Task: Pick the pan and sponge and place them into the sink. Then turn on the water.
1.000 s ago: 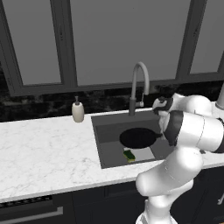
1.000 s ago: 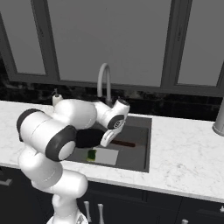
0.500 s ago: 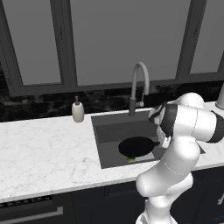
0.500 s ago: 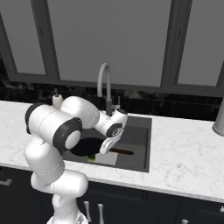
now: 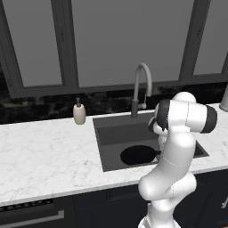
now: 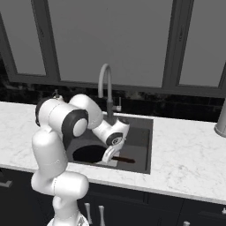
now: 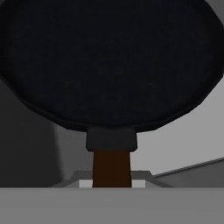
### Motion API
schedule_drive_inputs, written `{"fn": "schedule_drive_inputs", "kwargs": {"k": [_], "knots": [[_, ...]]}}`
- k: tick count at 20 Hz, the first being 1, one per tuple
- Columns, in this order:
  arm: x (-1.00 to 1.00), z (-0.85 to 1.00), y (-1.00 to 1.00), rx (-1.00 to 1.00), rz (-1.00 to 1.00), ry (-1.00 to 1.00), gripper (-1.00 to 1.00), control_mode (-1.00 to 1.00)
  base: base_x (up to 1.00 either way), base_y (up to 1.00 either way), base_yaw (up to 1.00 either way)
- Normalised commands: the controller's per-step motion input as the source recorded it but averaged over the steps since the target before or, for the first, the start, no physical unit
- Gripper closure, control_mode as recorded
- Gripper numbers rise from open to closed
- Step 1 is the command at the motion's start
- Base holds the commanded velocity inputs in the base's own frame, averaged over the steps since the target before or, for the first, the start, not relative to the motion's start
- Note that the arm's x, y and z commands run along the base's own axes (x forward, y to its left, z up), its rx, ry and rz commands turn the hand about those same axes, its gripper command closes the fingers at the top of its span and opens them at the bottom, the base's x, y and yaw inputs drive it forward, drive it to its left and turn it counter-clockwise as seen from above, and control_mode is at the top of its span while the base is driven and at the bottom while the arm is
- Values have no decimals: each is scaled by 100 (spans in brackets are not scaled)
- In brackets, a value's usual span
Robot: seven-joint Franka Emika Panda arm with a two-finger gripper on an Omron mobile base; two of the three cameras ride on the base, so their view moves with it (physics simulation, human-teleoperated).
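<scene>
Pan inside sink, in front of faucet, handle running back between gripper jaws, clamped on it. Sponge hidden, likely under pan. Step judged: setting pan down. Advice: lower until base rests flat on sink floor, open jaws, lift straight, avoid faucet.
</scene>
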Motion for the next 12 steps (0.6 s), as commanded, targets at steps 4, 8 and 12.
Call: {"fn": "schedule_drive_inputs", "kwargs": {"k": [4, 8, 12], "knots": [[12, -46, -2, 0, 0, 0, 100, -100, 0, 0, 0], [16, -51, 0, 0, 0, 0, 100, -100, 0, 0, 0], [17, -55, 0, 0, 0, 0, 100, -100, 0, 0, 0]]}}
